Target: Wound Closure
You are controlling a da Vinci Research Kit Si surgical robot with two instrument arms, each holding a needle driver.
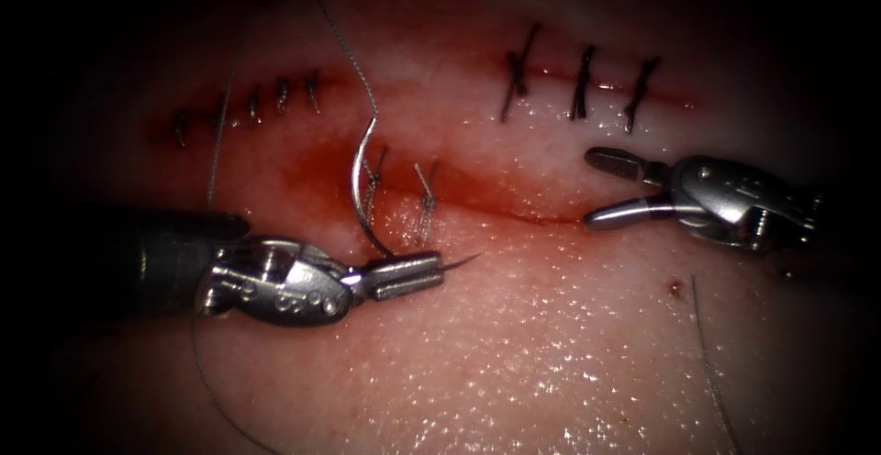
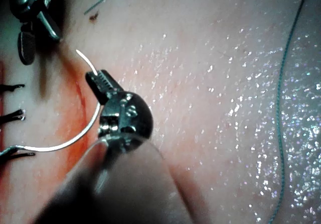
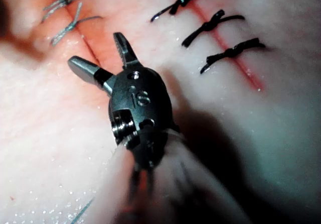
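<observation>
L jaws on needle (image 1: pixel 367 189) nr tip

left tool (image 1: pixel 408 274) jaws clamped, right tool (image 1: pixel 607 189) jaws spread

We see the left tool (image 1: pixel 424 273) clamped on the needle (image 1: pixel 360 200) near its point, above the tissue (image 1: pixel 569 354); the right tool (image 1: pixel 601 187) hangs spread, holding nothing.

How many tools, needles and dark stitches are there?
Tools: 2, the left tool shut on the needle near its tip, the right tool open, holding nothing.
Needles: 1, the needle, out of the tissue.
Dark stitches: 3, right of the needle.
Total: 6.
</observation>
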